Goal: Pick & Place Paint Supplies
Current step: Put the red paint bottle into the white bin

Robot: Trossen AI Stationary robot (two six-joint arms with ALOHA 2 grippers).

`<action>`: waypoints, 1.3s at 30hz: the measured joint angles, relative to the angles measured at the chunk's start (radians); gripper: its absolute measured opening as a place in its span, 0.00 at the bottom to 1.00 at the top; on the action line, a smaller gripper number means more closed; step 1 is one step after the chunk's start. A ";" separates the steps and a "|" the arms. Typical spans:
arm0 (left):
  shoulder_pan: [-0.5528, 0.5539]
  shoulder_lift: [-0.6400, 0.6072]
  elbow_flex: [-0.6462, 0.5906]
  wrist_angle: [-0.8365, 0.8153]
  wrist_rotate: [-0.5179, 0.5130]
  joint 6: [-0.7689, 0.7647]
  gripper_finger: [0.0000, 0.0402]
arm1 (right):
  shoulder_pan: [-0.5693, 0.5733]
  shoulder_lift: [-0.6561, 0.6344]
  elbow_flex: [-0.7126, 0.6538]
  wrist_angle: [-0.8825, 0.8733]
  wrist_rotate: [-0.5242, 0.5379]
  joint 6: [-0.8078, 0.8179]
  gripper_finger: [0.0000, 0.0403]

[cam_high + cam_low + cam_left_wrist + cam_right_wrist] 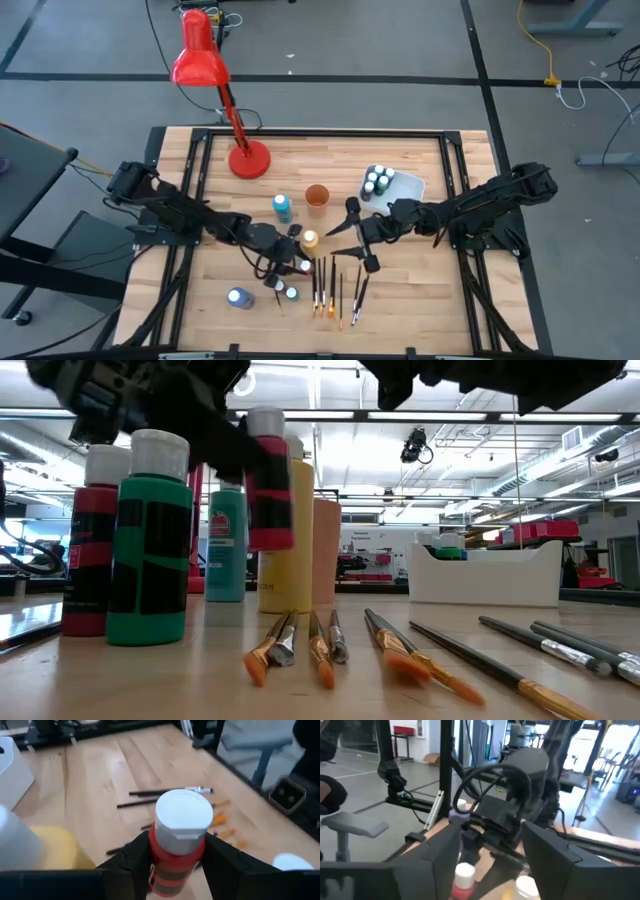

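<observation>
Bare wood lies open along the table (400,300) at its front right and back middle. The red lamp (235,120) stands at the back left; the orange cup (317,197), white tub (398,185), standing bottles (282,207) and the fanned paintbrushes (335,290) crowd the centre.

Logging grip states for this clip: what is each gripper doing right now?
Left gripper: shut on the red bottle.
Right gripper: open, holding nothing, above the brushes.

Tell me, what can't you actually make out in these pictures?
- Whether the left gripper squeezes or merely straddles the red bottle: left wrist view cuts off its base.
- White tub contents: wall hides them, low view.
- Bottle labels: blurred, low view.
</observation>
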 joint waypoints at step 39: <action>0.007 -0.004 0.182 -0.255 -0.068 0.176 0.40 | 0.056 0.246 0.358 -0.574 0.058 -0.201 0.49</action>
